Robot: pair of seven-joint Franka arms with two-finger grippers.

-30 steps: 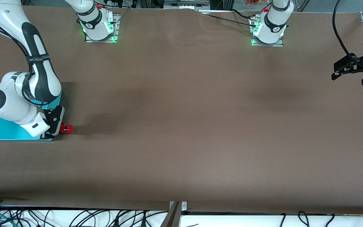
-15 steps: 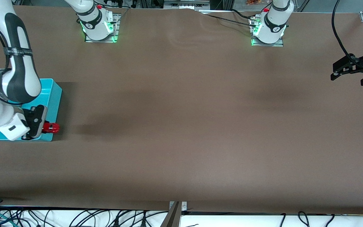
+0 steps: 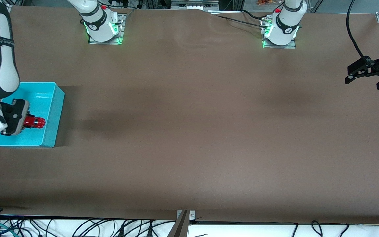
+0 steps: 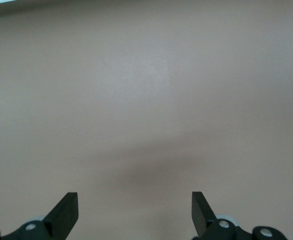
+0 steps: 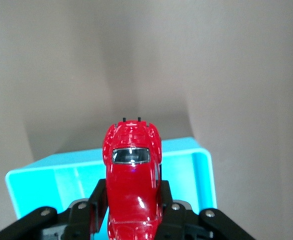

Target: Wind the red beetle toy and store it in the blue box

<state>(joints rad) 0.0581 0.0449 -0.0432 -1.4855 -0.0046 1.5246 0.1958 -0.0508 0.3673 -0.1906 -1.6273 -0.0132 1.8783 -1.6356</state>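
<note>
my right gripper (image 3: 28, 122) pinches the red beetle toy (image 3: 35, 122), held over the blue box (image 3: 53, 108). my left gripper (image 3: 362, 77) waits, spread, over bare table (image 3: 189, 131).

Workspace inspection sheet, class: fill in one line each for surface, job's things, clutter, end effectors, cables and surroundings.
Surface: brown table, bare.
Job's things: red beetle toy held over the open blue box at the right arm's end.
Clutter: nothing seen.
End effectors: right end effector shut on the toy; left end effector open, waiting over the left arm's end.
Cables: black cables below the table's near edge.
Surroundings: two arm bases with green lights.
</note>
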